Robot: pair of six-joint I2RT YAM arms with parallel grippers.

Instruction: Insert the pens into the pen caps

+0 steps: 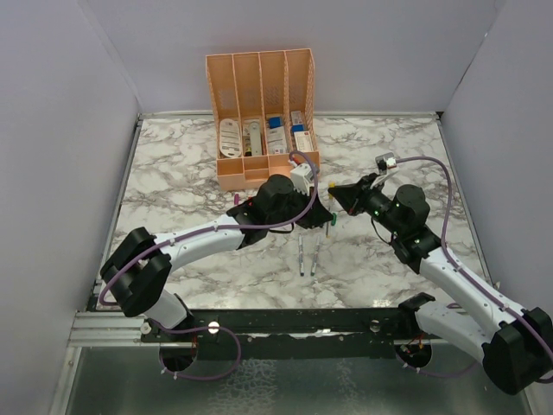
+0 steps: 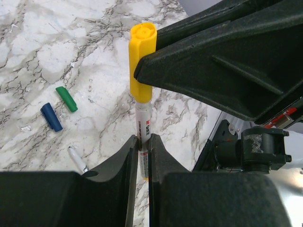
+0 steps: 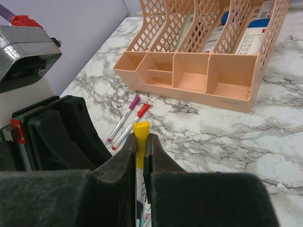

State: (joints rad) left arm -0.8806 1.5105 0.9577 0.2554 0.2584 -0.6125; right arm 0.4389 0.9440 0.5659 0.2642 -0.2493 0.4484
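My left gripper (image 2: 143, 140) is shut on the grey-white barrel of a pen (image 2: 143, 118), held above the table. A yellow cap (image 2: 141, 52) sits on the pen's top end. My right gripper (image 3: 140, 140) is shut on that yellow cap (image 3: 140, 132). The two grippers meet at mid-table in the top view, left (image 1: 313, 213) and right (image 1: 339, 194). A blue cap (image 2: 51, 117) and a green cap (image 2: 66, 98) lie loose on the marble. Two uncapped pens (image 1: 301, 255) (image 1: 315, 255) lie side by side near the front. A purple-capped pen (image 3: 124, 117) and a red-capped pen (image 3: 132, 124) lie together.
The peach organiser (image 1: 263, 169) with white boxes and cards stands at the back centre, close behind the grippers; its front trays (image 3: 189, 75) are empty. Grey walls enclose the marble table (image 1: 173, 173) on three sides.
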